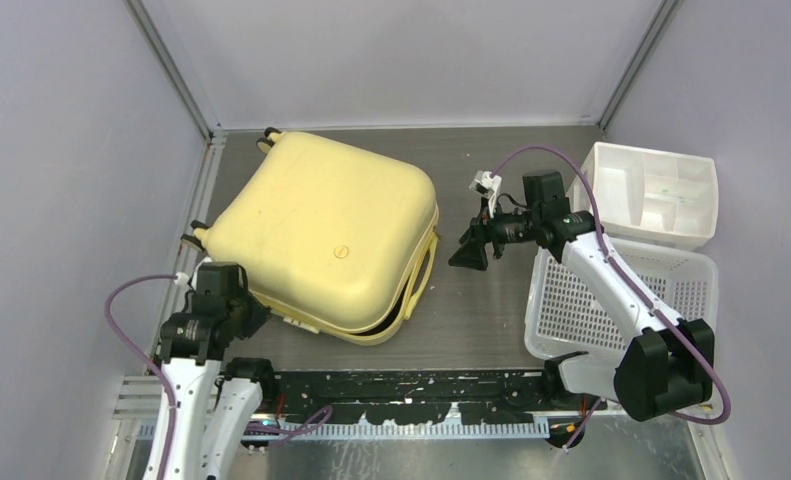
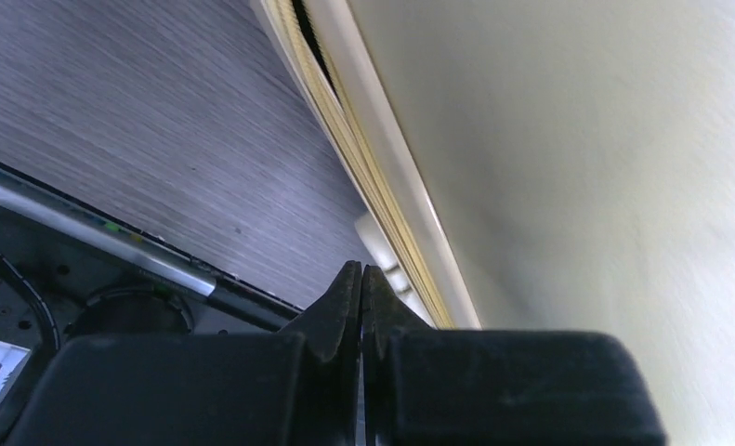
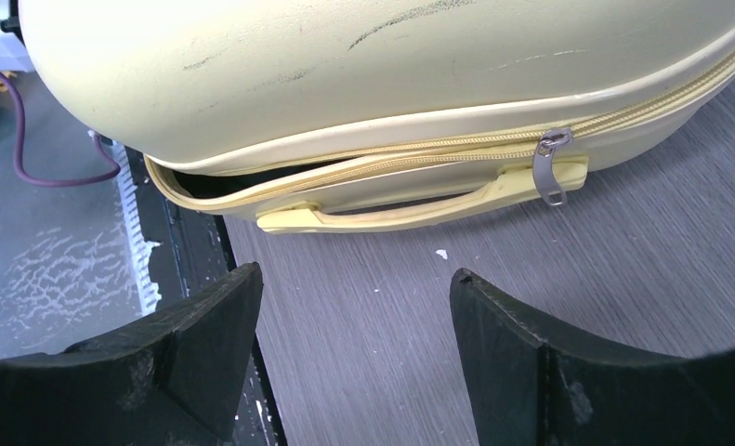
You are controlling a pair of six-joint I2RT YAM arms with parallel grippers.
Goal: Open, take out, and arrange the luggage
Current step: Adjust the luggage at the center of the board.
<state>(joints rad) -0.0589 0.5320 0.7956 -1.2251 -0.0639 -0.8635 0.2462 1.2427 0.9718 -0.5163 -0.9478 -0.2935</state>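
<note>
The pale yellow luggage (image 1: 326,235) lies flat on the grey table at centre left, wheels toward the far left. Its zipper gapes along the near right side (image 3: 224,181); a metal zipper pull (image 3: 549,167) hangs by the yellow side handle (image 3: 410,209). My left gripper (image 1: 254,312) sits at the luggage's near left corner. In the left wrist view its fingertips (image 2: 361,279) are pressed together with nothing between them, just beside the zipper seam (image 2: 345,111). My right gripper (image 1: 468,255) hovers to the right of the luggage, facing the handle, fingers wide apart (image 3: 356,274) and empty.
A white perforated basket (image 1: 671,290) stands at the right under my right arm. A white drawer bin (image 1: 661,190) sits behind it at the far right. Walls close in left, right and back. A black strip (image 1: 411,385) runs along the table's near edge.
</note>
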